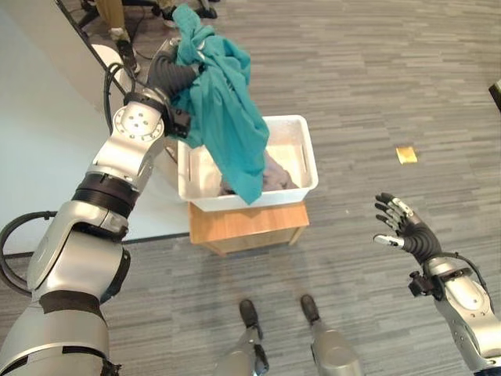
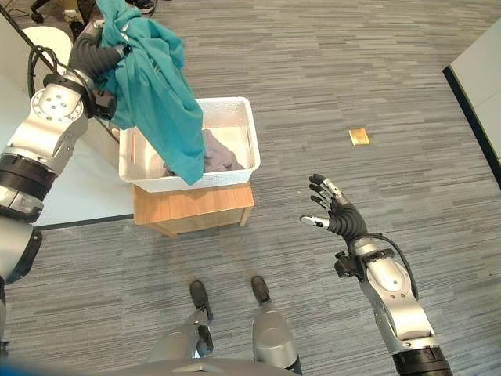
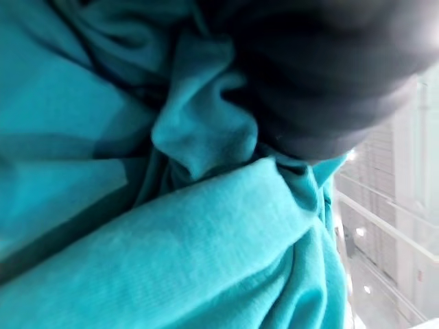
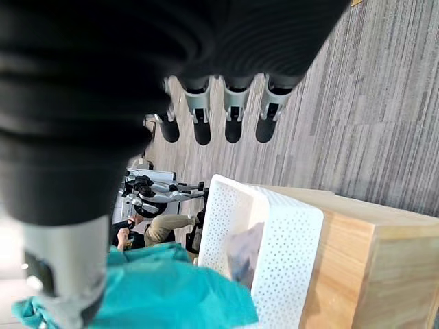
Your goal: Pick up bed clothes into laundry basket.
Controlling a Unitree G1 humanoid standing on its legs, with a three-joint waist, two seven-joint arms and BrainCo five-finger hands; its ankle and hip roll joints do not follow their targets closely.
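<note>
Left eye view: left hand (image 1: 168, 59) raised above the far left corner of the basket, its fingers buried in cloth, so whether they are clamped cannot be told. Teal garment (image 1: 227, 117) hangs from that hand, lower edge draped over the near rim into the white laundry basket (image 1: 307, 157). Grey cloth (image 1: 275, 176) lies inside the basket. Basket sits on a low wooden stand (image 1: 250, 223) on grey carpet. White surface (image 1: 47, 141) to the left. Small tan tag (image 1: 406, 154) on the carpet, well apart.

Right eye view: right hand (image 2: 333, 210) held out over the carpet to the right of the stand, fingers straight and spread, holding nothing.

Left wrist view: teal folds bunched against the dark ribbed cover; fingers hidden.

Right wrist view: fingertips (image 4: 202, 130) in a row, apart, empty. Perforated basket wall (image 4: 274, 253) on the stand, teal garment beside it. A seated person (image 4: 154, 229) far off.
</note>
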